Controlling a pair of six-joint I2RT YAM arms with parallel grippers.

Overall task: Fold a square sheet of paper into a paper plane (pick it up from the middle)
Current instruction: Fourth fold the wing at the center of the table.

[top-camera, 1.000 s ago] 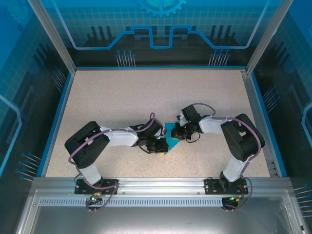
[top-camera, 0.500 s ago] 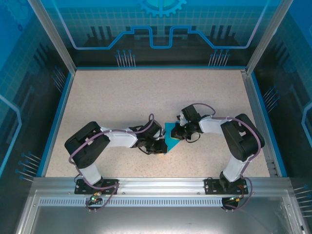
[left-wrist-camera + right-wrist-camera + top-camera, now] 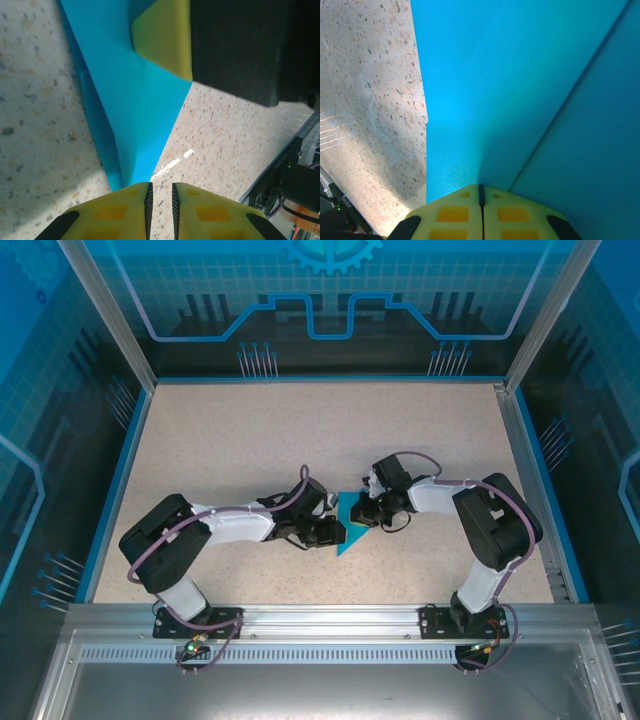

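Left gripper (image 3: 335, 531) shifted a bit, baring the lower tip of the folded sheet of paper (image 3: 349, 532), well off every table (image 3: 250, 440) edge. Its top hides under the right gripper (image 3: 362, 512), clamped closed and pressing down. Left jaws barely parted, right at that tip.

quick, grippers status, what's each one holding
left gripper: barely open, holding nothing
right gripper: shut, tips on the folded teal-blue paper sheet

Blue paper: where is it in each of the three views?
Top external: blue paper just below and right of centre.
Left wrist: blue paper in the middle, tapering downward.
Right wrist: blue paper across centre and right.
Shared landmark: speckled tabletop along its edge.
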